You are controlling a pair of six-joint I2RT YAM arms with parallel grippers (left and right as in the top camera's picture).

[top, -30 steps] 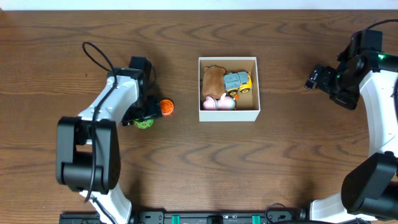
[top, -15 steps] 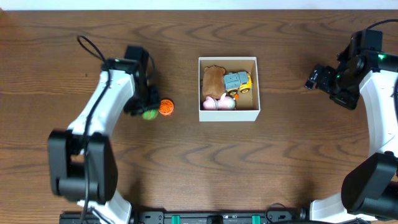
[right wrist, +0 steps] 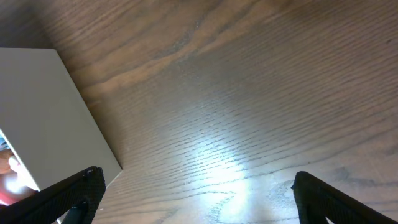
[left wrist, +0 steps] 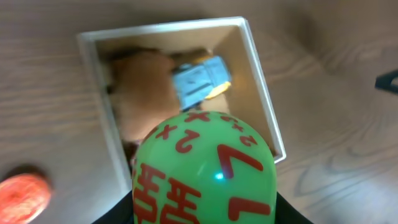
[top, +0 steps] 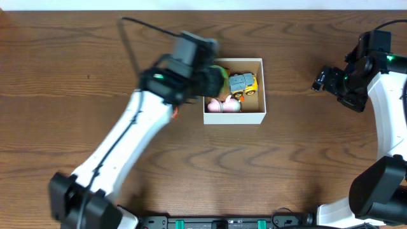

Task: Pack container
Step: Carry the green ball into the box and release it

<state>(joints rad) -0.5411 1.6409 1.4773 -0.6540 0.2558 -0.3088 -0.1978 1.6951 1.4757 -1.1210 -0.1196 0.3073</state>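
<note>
The container (top: 234,117) is a white-walled cardboard box with a brown inside, at the table's middle. It holds a grey and yellow truck (top: 243,84), a pink toy (top: 224,105) and a brown toy (left wrist: 146,93). My left gripper (top: 213,79) is over the box's left part, shut on a green ball with red markings (left wrist: 205,174), which it holds above the box (left wrist: 261,81). My right gripper (top: 320,81) is open and empty, well to the right of the box. Its wrist view shows the fingers (right wrist: 199,199) apart over bare wood.
An orange ball (left wrist: 22,193) lies on the table left of the box; the left arm mostly covers it in the overhead view. The box's white wall (right wrist: 50,112) shows at the left of the right wrist view.
My left gripper has lifted the green ball from beside the orange ball and carried it right, to above the box. The right arm has not moved.
</note>
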